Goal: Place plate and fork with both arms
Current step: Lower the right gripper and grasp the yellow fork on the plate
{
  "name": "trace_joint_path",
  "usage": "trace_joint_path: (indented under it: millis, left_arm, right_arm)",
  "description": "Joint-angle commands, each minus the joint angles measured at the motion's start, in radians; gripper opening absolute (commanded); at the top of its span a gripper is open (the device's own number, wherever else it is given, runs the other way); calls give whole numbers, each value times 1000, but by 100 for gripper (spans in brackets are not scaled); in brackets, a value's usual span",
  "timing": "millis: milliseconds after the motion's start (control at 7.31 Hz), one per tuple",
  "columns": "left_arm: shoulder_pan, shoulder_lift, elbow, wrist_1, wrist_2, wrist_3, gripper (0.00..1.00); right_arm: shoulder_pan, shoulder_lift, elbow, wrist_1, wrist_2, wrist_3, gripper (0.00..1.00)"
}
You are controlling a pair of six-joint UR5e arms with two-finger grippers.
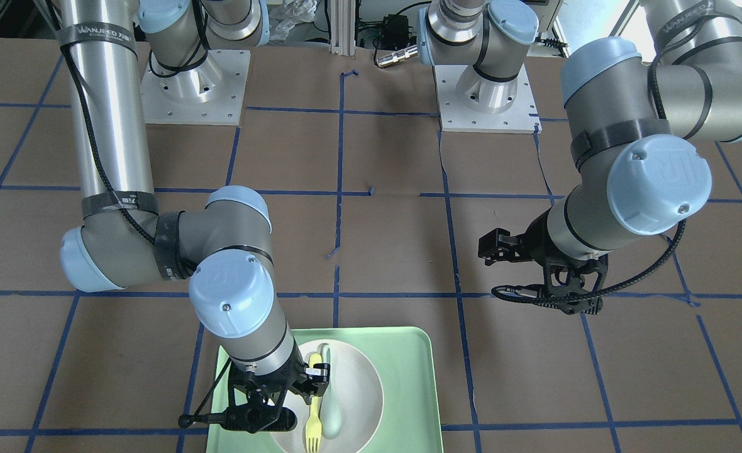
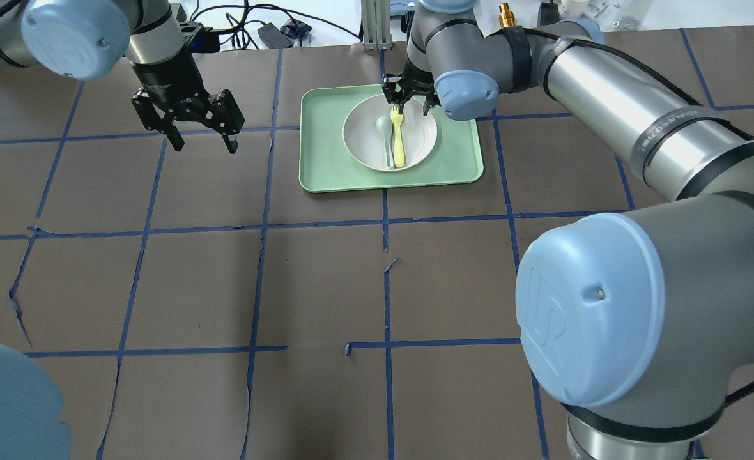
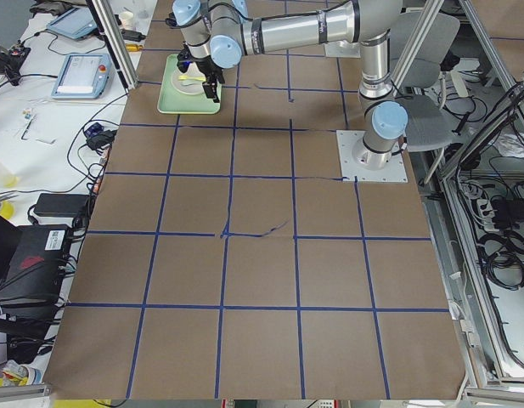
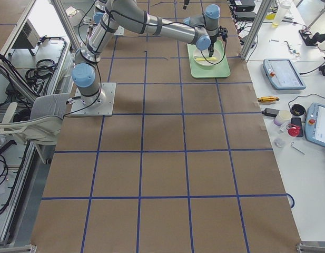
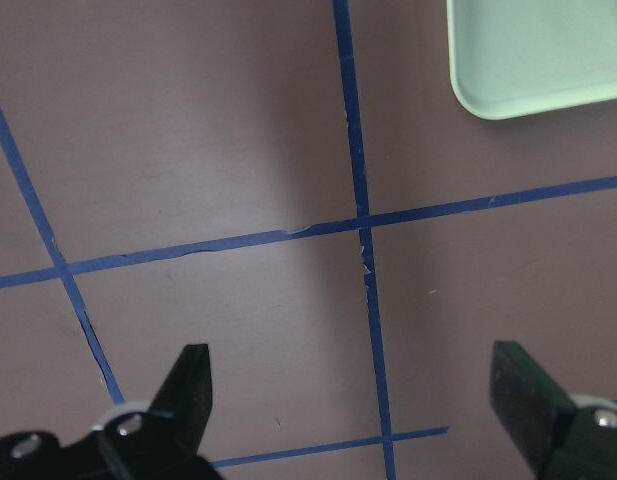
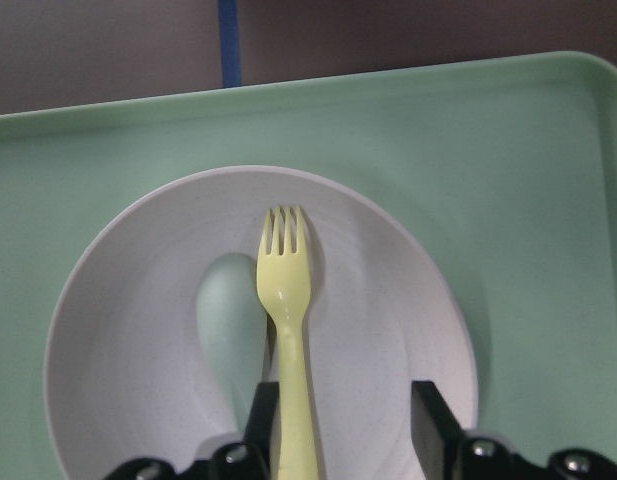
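The plate [image 6: 388,300] sits in the middle of the mint-green tray [image 6: 528,200]. The fork [image 6: 286,290] and a grey-green spoon [image 6: 228,320] lie side by side in it. The right gripper [image 6: 348,415] hangs over the plate's rim. Its jaws are partly open above the fork's handle, which lies well below the fingers, unclamped. The left gripper [image 2: 203,137], spread wide and holding nothing, hovers over the bench [image 2: 223,287] beside the tray.
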Motion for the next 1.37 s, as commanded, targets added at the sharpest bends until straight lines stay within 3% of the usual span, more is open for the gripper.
trace_joint_path:
  millis: [0,1094,1231]
  left_arm:
    - [2,7,-30,7,-2,0,100]
    - [25,6,-53,26,-3,6,100]
    - [25,6,-53,26,-3,32,100]
  right_arm:
    - [8,47,-11,-5,0,1,53]
    - [14,89,-7,-19,18,-1,52]
    - [14,89,-7,-19,18,-1,42]
